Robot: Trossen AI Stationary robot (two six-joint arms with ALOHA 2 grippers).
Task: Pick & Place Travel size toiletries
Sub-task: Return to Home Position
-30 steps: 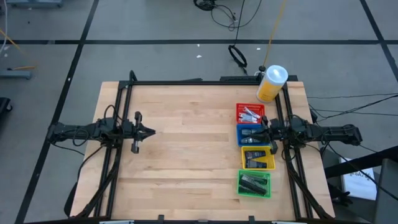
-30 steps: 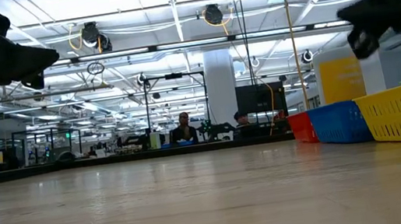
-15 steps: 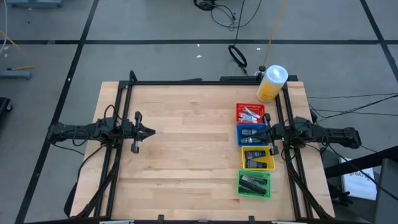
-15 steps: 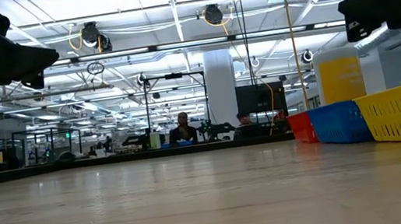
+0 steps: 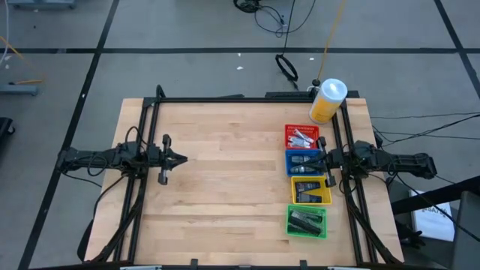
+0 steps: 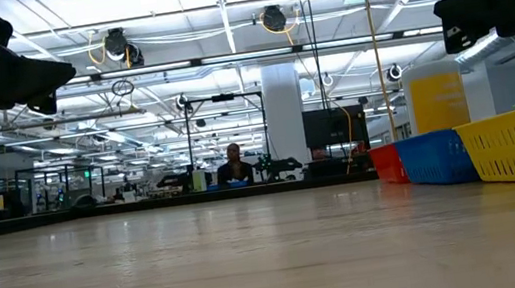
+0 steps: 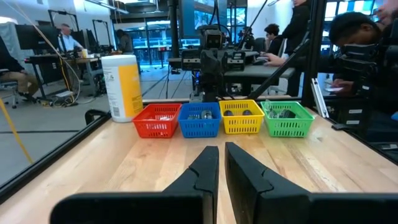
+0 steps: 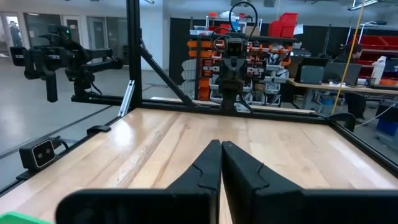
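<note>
lying in four coloured baskets are the toiletries; both arms' jaws closed, empty

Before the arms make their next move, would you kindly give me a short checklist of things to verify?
1. Left gripper empty, fingers together, over bare table: ok.
2. Right gripper empty, fingers together, at the blue bin edge: ok.
3. No toiletries loose on the table; they lie in the red bin, blue bin, yellow bin and green bin: ok.
4. Yellow canister upright, clear of both arms: ok.
5. Exact count per bin: cannot tell.
</note>
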